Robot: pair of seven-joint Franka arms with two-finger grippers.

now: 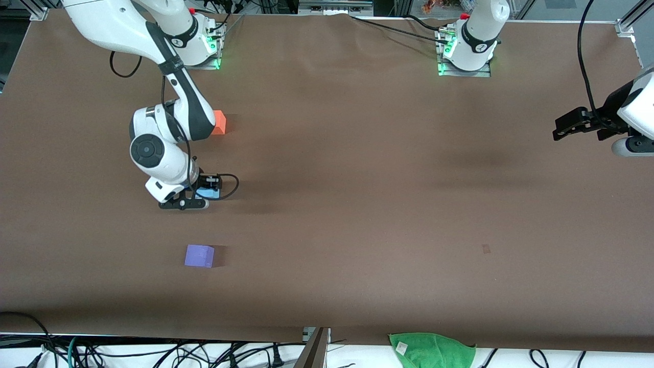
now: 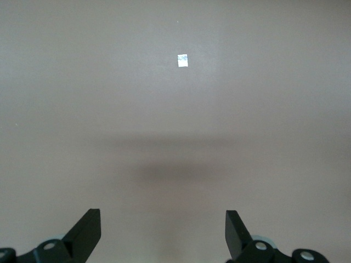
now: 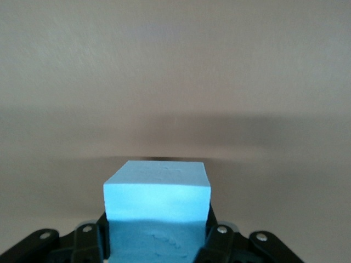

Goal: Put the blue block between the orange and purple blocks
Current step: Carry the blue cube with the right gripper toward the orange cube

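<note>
The blue block (image 1: 209,193) is a sky-blue cube held between the fingers of my right gripper (image 1: 200,194), low over the brown table. It lies between the orange block (image 1: 220,122), farther from the front camera, and the purple block (image 1: 199,255), nearer to it. In the right wrist view the blue block (image 3: 158,192) fills the space between the black fingers (image 3: 215,236) of the right gripper (image 3: 158,238). I cannot tell whether the block touches the table. My left gripper (image 1: 562,129) is open and empty, waiting up over the left arm's end of the table; it also shows in the left wrist view (image 2: 163,222).
A green cloth (image 1: 432,348) lies at the table's edge nearest the front camera. Cables run along that edge. A small white tag (image 2: 182,60) lies on the bare brown table (image 1: 357,179) under the left gripper.
</note>
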